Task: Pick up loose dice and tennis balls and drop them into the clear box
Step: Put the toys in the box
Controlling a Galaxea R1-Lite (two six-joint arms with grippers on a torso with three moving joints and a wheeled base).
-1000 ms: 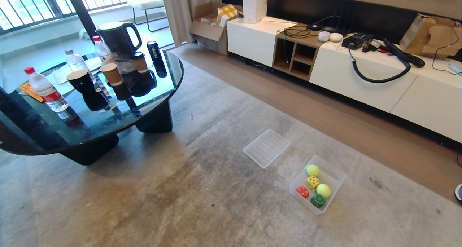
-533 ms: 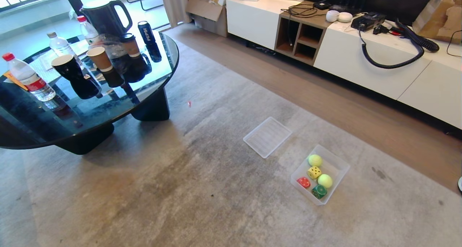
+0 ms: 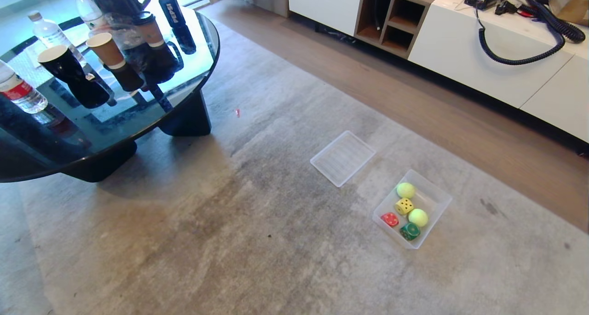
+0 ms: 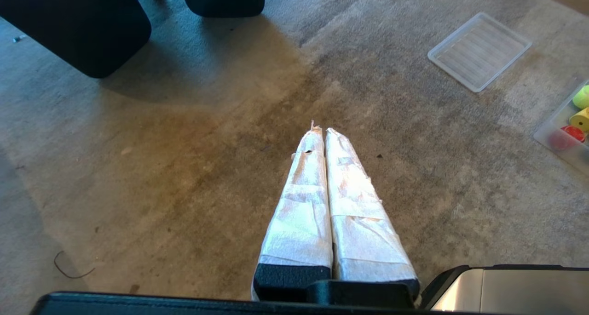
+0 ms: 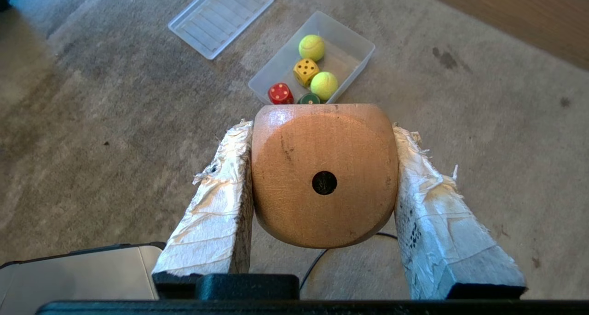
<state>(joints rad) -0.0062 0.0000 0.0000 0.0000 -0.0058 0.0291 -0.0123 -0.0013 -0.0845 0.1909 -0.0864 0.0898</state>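
Right gripper (image 5: pixel 322 131) pinches a cream die (image 5: pixel 324 174); clear box (image 3: pixel 437 193) at four o'clock; left gripper (image 4: pixel 321 131) pressed together.

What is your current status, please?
Right end effector gripping cream die; left end effector shut, empty. Clear box unobstructed.

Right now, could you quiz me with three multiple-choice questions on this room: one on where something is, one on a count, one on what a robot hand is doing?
1. Where is the flat ribbed tray?
A. On the rug beside the clear box
B. On the glass table
C. On the white cabinet

2. How many tennis balls lie in the clear box?
A. One
B. Two
C. Four

3. The right end effector is:
A. Empty
B. Clamped on a wooden die
C. Holding a cup

Answers: 1 A, it lies on the rug next to the box. 2 B, two balls among three dice. 3 B, the die sits between its fingers.
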